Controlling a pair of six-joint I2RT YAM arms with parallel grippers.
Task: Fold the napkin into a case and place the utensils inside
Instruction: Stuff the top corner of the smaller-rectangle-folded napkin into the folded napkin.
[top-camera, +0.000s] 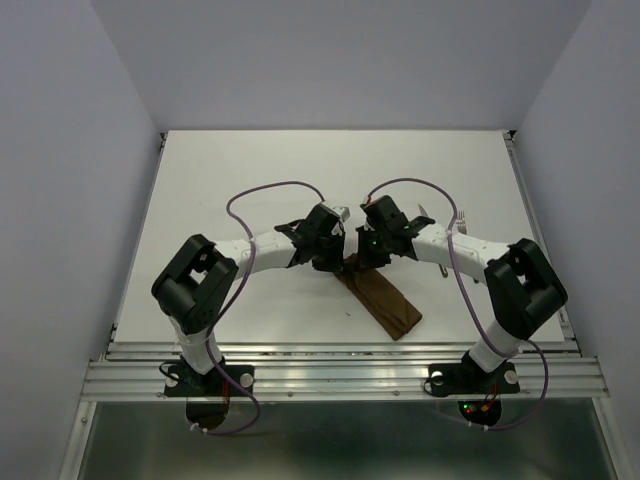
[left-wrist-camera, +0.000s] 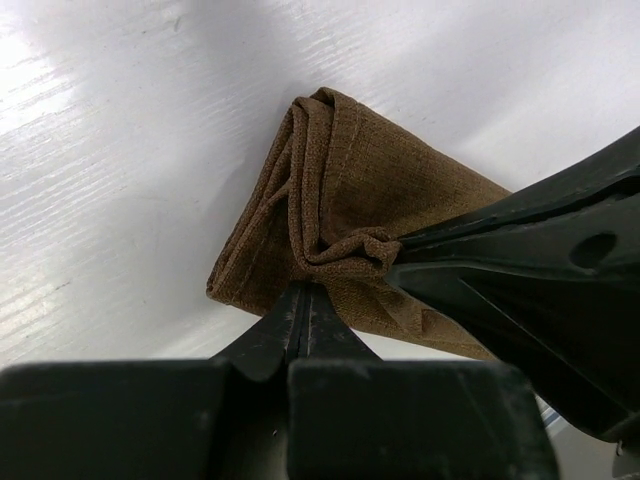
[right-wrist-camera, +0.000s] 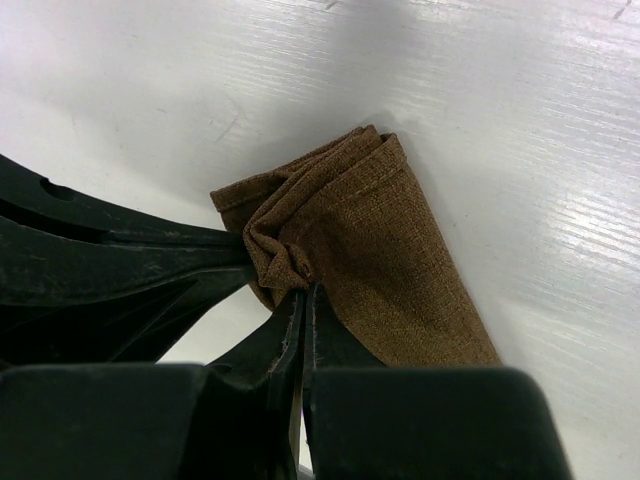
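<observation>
Napkin (top-camera: 386, 306) lies on the surface (top-camera: 250, 180) as a narrow brown strip, running diagonally from the middle, between the two arms, toward the near right. Both claws meet at its far end. The left claw (left-wrist-camera: 303, 292) is pressed fully together with a pinch of the cloth's edge between its tips. The right claw (right-wrist-camera: 308, 296) is likewise closed tight on the same bunched corner, so the fabric puckers into a small knot where the two grips touch. We judge the step in hand to be shaping or opening that end of the strip so it can serve as a case. To do it well we should part the layers rather than drag the whole strip. One claw ought to pin the bottom layer against the surface while the other lifts only the top layer, moving slowly so the folds along the length do not come undone. What looks like a fork (top-camera: 464, 217) waits well apart, beyond the right arm; it is too small for us to say more.
</observation>
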